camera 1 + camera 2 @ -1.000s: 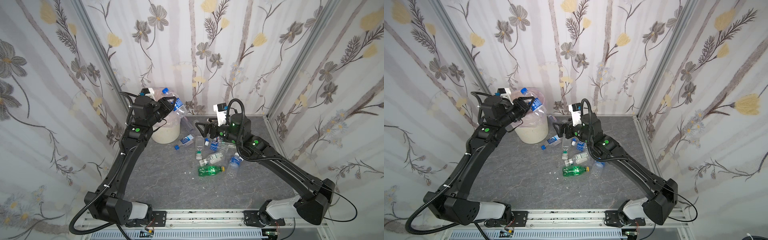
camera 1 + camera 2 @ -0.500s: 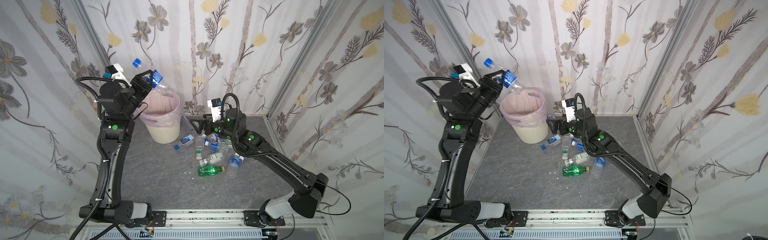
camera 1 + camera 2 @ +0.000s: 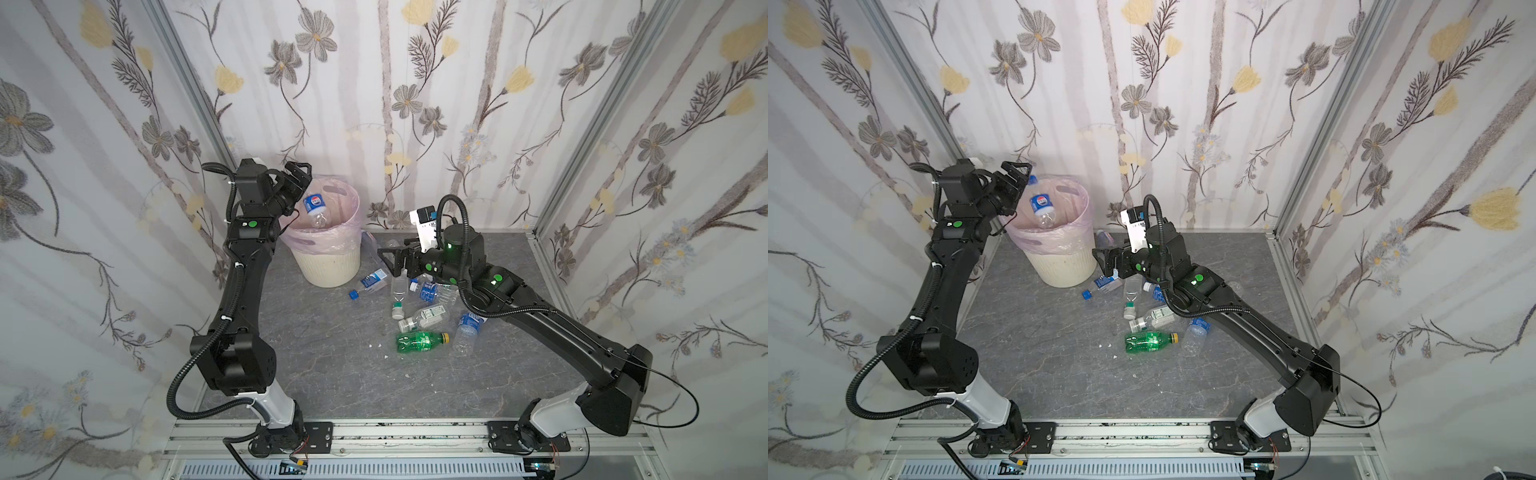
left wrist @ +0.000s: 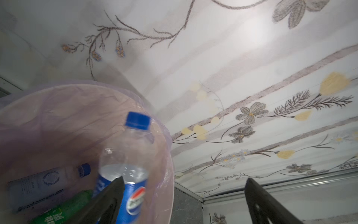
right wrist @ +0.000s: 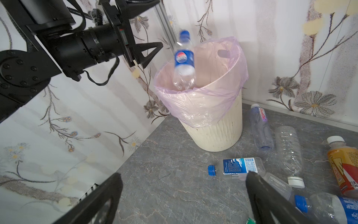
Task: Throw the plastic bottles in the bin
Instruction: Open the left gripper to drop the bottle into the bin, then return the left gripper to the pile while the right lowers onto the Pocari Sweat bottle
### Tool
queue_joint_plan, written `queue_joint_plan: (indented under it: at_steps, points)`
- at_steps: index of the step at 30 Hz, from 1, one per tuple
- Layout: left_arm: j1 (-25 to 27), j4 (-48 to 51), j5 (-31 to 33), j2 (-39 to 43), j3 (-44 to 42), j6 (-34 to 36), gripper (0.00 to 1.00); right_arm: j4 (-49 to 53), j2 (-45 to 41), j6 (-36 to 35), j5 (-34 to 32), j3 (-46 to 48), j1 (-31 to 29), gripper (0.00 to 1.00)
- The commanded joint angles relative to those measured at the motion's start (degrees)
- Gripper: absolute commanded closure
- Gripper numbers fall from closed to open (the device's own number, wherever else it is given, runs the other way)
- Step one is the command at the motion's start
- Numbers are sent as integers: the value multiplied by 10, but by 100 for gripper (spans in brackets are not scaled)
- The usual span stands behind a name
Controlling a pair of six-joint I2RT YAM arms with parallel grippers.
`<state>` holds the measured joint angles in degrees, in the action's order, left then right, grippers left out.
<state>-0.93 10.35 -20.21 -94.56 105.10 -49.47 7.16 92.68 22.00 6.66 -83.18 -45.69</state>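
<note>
A clear bottle with a blue label and blue cap hangs in mid-air, base down, in the mouth of the cream bin. The bin has a pink liner. My left gripper stands open beside the rim, clear of the bottle. My right gripper is open and empty, low over the floor to the right of the bin. Inside the bin lie a clear bottle and a green one.
Several loose bottles lie on the grey floor right of the bin, with a green one nearest the front. A blue-labelled bottle lies by my right fingers, an orange-red one farther off. Floral walls close in three sides.
My left gripper has dropped from high up to the bin's rim, opened and let go of the blue-label bottle, which now falls into the bin. The right gripper has shifted slightly toward the bin.
</note>
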Motion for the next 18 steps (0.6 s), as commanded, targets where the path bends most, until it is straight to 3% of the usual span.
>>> queue_joint_plan:
  at_steps: [1,9,18]
  points:
    - [8,-43,-36,22,10,12,0,-23,-9,6,-15,13,-1,0]
    - [29,-43,-28,91,-49,19,0,-21,-27,17,-31,33,-1,0]
    - [127,-43,29,149,-135,49,0,-9,-74,34,-84,96,1,0]
